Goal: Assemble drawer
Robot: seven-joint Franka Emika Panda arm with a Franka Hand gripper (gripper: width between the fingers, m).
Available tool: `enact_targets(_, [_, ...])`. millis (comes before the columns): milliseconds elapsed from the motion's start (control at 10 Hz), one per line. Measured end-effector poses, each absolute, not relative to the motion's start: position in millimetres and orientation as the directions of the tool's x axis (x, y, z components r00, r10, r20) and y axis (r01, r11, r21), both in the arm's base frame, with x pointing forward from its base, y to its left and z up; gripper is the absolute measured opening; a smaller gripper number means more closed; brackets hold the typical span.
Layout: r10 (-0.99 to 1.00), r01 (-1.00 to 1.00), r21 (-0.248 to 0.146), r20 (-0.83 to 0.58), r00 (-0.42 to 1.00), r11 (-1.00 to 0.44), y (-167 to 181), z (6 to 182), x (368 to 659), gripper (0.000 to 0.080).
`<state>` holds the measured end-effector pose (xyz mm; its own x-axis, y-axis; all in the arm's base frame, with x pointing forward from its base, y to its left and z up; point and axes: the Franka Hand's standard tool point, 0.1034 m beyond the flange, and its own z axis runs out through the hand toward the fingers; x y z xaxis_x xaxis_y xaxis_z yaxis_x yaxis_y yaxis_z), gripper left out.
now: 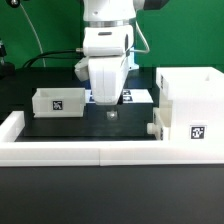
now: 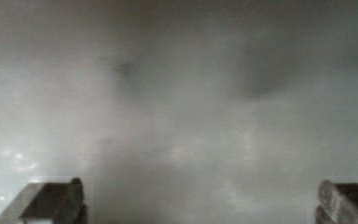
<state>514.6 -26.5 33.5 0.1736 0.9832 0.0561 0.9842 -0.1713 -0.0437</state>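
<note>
One casing; two trays; one border wall; one marker board; one arm.

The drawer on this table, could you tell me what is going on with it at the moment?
The arm's tool hangs over the black table, between the parts. The wrist view shows its fingers wide apart with nothing between them. One small tray sits loose on the exterior view's left. The tall casing stands on the right, with a second tray against its lower part on the side facing the tool. I cannot tell how far in it is.
</note>
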Motion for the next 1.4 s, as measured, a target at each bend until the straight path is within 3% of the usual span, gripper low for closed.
enact_targets(400, [0.977,0.977,-0.041,0.048,0.209,-0.207,-47.2,40.3,502.5,0.0652])
enact_targets(700, [0.971,0.972,-0.006,0.038,0.235,-0.235,-62.4,56.7,487.6,0.0652])
enact_targets(1000, [0.965,0.966,-0.014,0.04,0.26,-0.259,-59.7,53.0,488.5,0.0652])
enact_targets(1400, [0.873,0.875,-0.011,0.052,0.484,-0.485,-72.9,54.7,483.7,0.0652])
